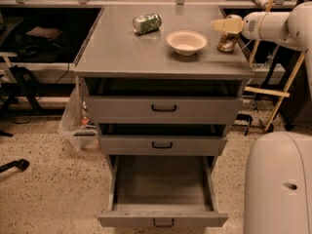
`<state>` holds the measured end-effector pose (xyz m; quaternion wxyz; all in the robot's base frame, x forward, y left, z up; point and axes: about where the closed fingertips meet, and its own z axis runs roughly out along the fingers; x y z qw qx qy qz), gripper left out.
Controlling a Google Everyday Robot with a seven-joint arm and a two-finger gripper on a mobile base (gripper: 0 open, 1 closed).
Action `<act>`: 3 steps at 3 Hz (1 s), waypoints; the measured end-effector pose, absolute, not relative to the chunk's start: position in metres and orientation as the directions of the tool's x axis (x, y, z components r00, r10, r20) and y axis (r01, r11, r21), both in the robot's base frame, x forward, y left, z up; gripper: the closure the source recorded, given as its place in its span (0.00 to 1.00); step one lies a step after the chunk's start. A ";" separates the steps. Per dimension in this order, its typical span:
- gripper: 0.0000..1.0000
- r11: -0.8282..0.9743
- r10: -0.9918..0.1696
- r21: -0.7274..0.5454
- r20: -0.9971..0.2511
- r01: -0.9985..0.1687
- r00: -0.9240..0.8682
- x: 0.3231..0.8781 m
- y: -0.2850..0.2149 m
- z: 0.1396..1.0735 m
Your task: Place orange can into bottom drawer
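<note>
The can [227, 42] stands upright on the counter [126, 48], directly under the hand [225, 25], which reaches in from the right. Whether the hand grips it, I cannot tell.

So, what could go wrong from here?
The orange can stands near the right edge of the cabinet top; the gripper, at its top, could knock it off. The bowl close beside it might be bumped. On the way down to the open bottom drawer, the can could strike the two upper drawers.
</note>
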<state>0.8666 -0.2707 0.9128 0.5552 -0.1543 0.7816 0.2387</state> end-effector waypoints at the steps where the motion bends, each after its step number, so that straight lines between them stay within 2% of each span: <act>1: 0.19 0.838 0.024 0.202 -0.942 -0.506 -0.336 0.867 -0.271 0.913; 3: 0.65 0.838 0.024 0.202 -0.942 -0.506 -0.336 0.867 -0.271 0.913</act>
